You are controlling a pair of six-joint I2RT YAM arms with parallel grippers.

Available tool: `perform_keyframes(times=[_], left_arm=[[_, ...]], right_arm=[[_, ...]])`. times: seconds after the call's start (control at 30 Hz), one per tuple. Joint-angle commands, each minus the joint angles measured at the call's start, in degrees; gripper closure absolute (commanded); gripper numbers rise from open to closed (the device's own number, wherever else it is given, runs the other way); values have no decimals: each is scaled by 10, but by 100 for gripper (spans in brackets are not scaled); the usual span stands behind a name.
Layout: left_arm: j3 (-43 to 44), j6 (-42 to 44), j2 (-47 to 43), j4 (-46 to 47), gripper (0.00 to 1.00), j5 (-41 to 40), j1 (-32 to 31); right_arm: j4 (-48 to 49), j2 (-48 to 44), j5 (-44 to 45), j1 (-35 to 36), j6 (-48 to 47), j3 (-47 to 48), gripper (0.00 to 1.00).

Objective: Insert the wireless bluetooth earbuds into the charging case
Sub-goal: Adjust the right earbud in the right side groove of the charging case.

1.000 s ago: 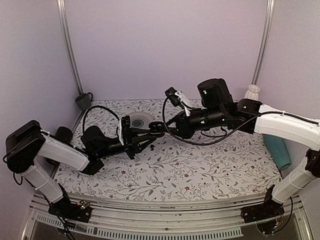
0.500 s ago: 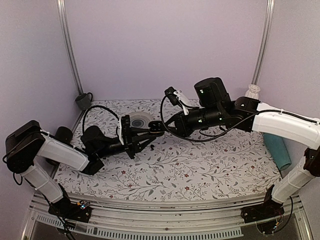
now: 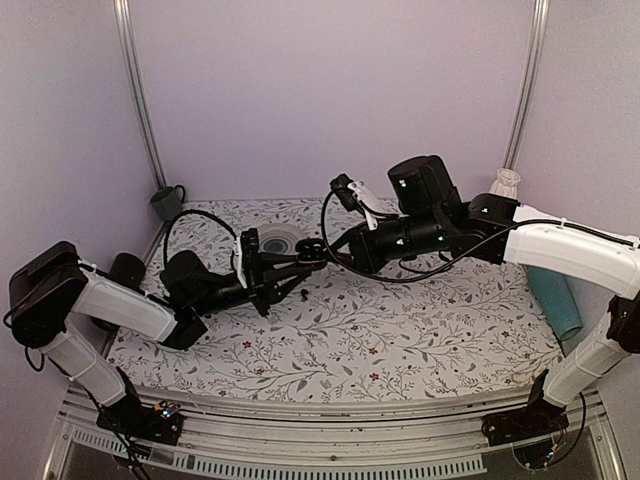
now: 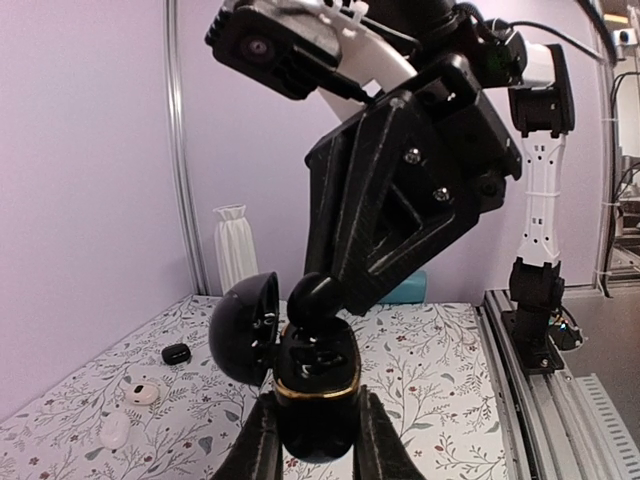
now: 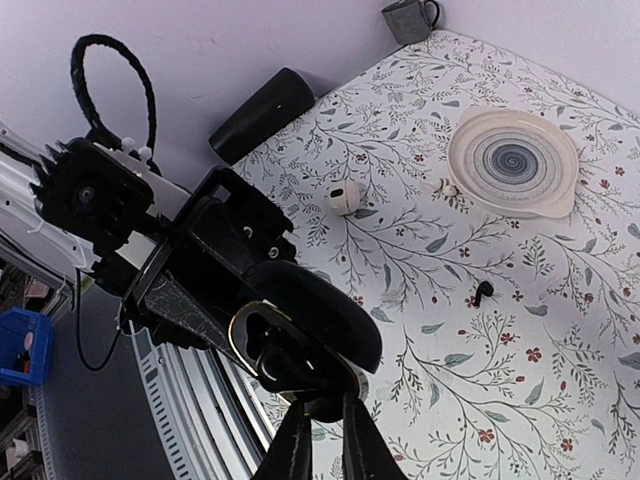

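Soft, even, lavender-tinted light fills every view; shadows on the floral tablecloth [image 3: 400, 340] are faint. The top view bows at its edges. The glossy charging case [image 4: 315, 400] carries small highlights, sharply focused

The left arm [image 3: 120, 305] is reaching from its base at 7 o'clock, forearm lying low and pointing toward 2 o'clock. The left hand [image 4: 315, 440] is clamping the charging case [image 4: 318, 395] between both fingers. The right arm [image 3: 570, 250] is extending from 3 o'clock toward 9 o'clock, wrist raised. The right hand [image 5: 320, 445] is holding its fingers slightly apart, tips directly against the left hand's grip.
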Motion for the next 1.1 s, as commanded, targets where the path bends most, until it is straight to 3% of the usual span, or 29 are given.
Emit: perform_keyframes(times=[0.0,0.13,0.33,0.77,1.07], left_arm=[[-1,10,-15,0,100,-8,2],[0,12,-17,-2,100,-8,3],[-1,12,-20,-4,100,-8,3],[-1,12,-25,-4,100,-6,2],[1,13,-28,-3,100,-6,2]], right_arm=[[4,-24,12,3,13,14,85],[8,-34,28,3,22,14,82],[24,-35,41,3,52,14,61],[74,-15,19,-3,128,2,46],[76,1,26,-6,142,-12,44]])
